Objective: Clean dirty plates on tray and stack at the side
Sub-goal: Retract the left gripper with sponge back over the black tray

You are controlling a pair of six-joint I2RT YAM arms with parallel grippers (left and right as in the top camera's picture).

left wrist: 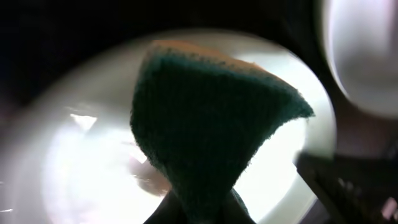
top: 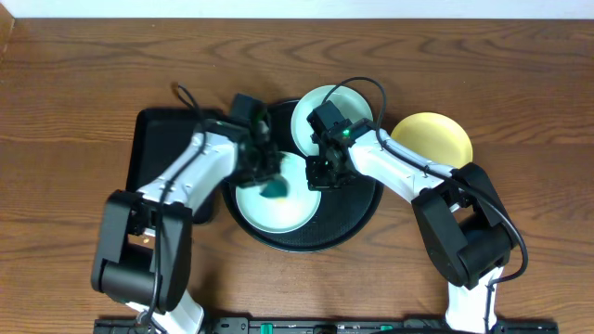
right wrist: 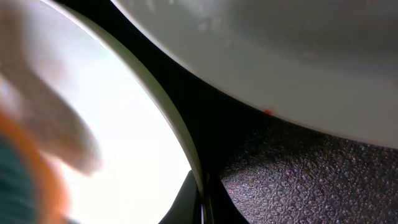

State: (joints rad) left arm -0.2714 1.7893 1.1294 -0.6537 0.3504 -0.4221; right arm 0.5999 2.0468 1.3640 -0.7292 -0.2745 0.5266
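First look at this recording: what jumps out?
The left gripper holds a green sponge on the near white plate on the round tray, mid-table. The right gripper sits at that plate's right rim. A yellow plate lies off the tray, on the table to the right.

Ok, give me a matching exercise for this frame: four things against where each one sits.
1 yellow plate
2 sponge
3 front white plate
4 rectangular tray

A held in the left gripper
B on the round tray
C on the table, right of the round tray
D left of the round tray

Pairs: 1-C, 2-A, 3-B, 4-D.
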